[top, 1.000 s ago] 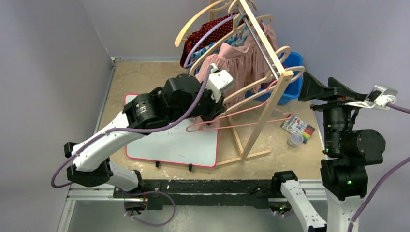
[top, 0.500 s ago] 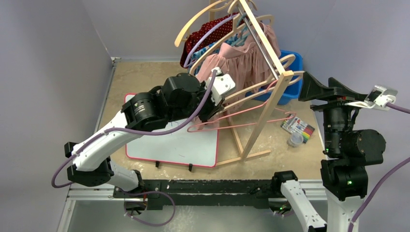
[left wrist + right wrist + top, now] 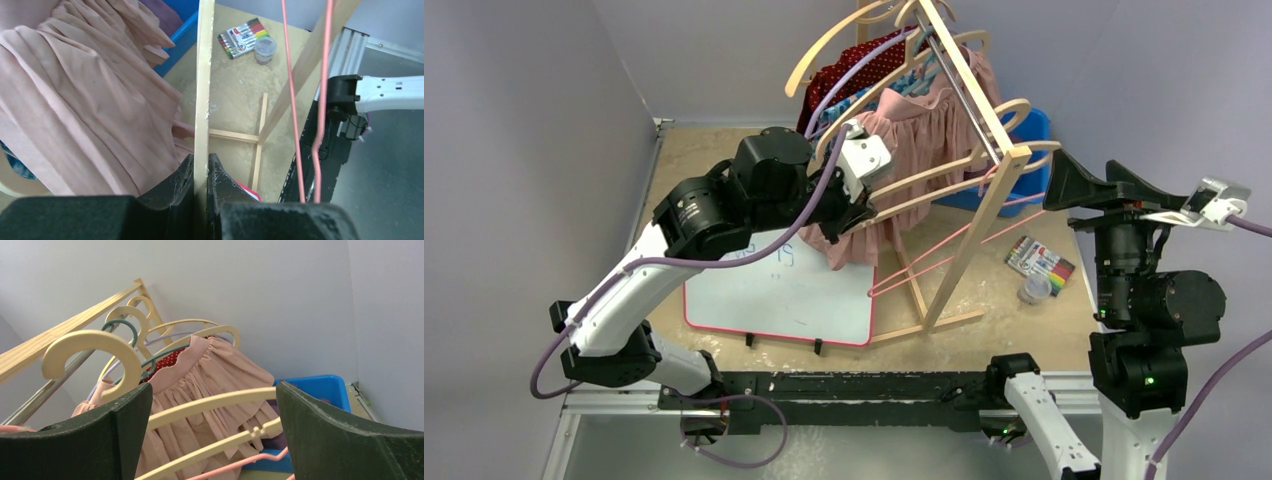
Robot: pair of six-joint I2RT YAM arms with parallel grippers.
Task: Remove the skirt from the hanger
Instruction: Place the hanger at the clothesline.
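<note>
left wrist view: the pink skirt (image 3: 75,100) fills the left half, its folds and long axis slanting from upper left to lower right. at bottom centre the left gripper (image 3: 200,167) is pinched tight on a cream hanger (image 3: 203,75) bar running straight up. right wrist view: the right gripper (image 3: 212,390) gapes wide, empty.

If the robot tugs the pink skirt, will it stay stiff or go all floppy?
Probably floppy: the pink skirt hangs in soft, bunched folds. The cloth looks thin, so it is likely light. Pulled at one spot, it would probably sag, not lift whole.
</note>
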